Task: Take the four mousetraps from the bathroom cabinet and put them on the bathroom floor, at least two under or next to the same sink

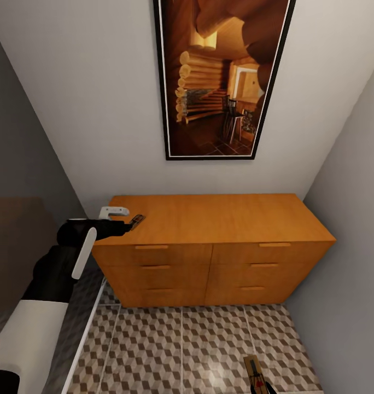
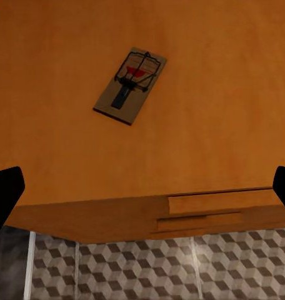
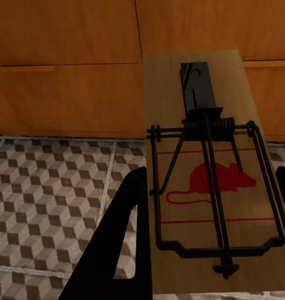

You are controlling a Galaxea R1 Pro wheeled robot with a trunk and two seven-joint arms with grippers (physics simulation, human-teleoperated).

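One mousetrap (image 1: 136,220) lies flat on the left end of the orange-brown cabinet (image 1: 225,219). My left gripper (image 1: 127,224) hovers just behind it, open. In the left wrist view, the mousetrap (image 2: 130,84) rests on the cabinet top (image 2: 224,112) ahead of my left gripper (image 2: 142,187), and the black fingertips (image 2: 6,190) stand far apart. A second mousetrap (image 1: 253,373) is held low over the bathroom floor (image 1: 181,345) in front of the cabinet. My right gripper (image 3: 208,212) is shut on this mousetrap (image 3: 205,181), which bears a red mouse print. The bathroom sink is out of view.
A tall framed picture (image 1: 222,76) hangs on the white wall above the cabinet. Grey walls close in on both sides. A white rail (image 1: 86,334) runs along the floor under my left arm. The cabinet drawers (image 1: 154,266) are closed.
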